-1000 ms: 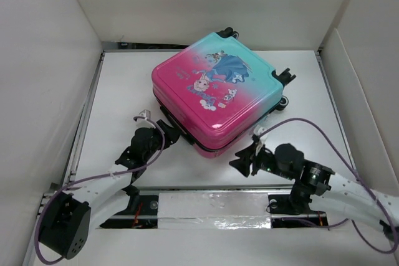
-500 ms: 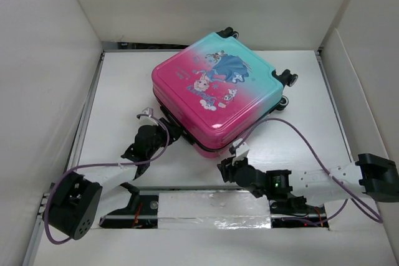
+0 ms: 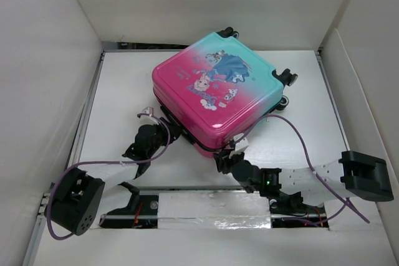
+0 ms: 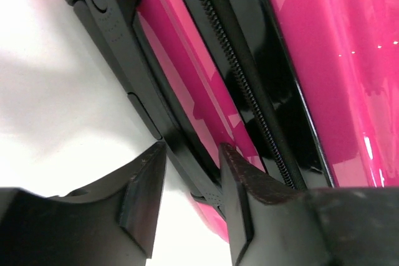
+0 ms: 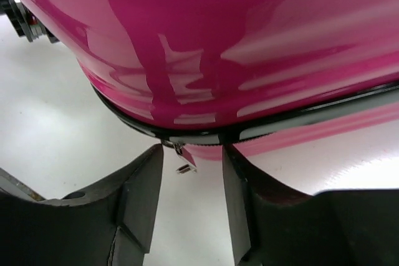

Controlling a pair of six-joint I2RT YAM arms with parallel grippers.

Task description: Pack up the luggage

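Observation:
The luggage (image 3: pixel 215 88) lies flat and zipped shut on the white table, pink toward me and teal at the far end, with cartoon print on its lid. My left gripper (image 3: pixel 163 134) is open at its left near side. In the left wrist view the fingers (image 4: pixel 143 197) straddle the black side handle (image 4: pixel 118 35) of the pink shell (image 4: pixel 324 60), beside the black zipper (image 4: pixel 249 91). My right gripper (image 3: pixel 223 157) is open at the luggage's near corner. In the right wrist view (image 5: pixel 193 172) a small zipper pull (image 5: pixel 185 157) hangs from the pink shell (image 5: pixel 218 42) between the fingers, untouched.
White walls enclose the table (image 3: pixel 118 85) on the left, back and right. The luggage's black-and-white wheels (image 3: pixel 288 78) stick out at its far right end. A purple cable (image 3: pixel 299 135) loops over the table by the right arm.
My right arm has stretched out low and moved left, bringing its gripper to the luggage's near corner. My left gripper has edged a little closer to the side handle.

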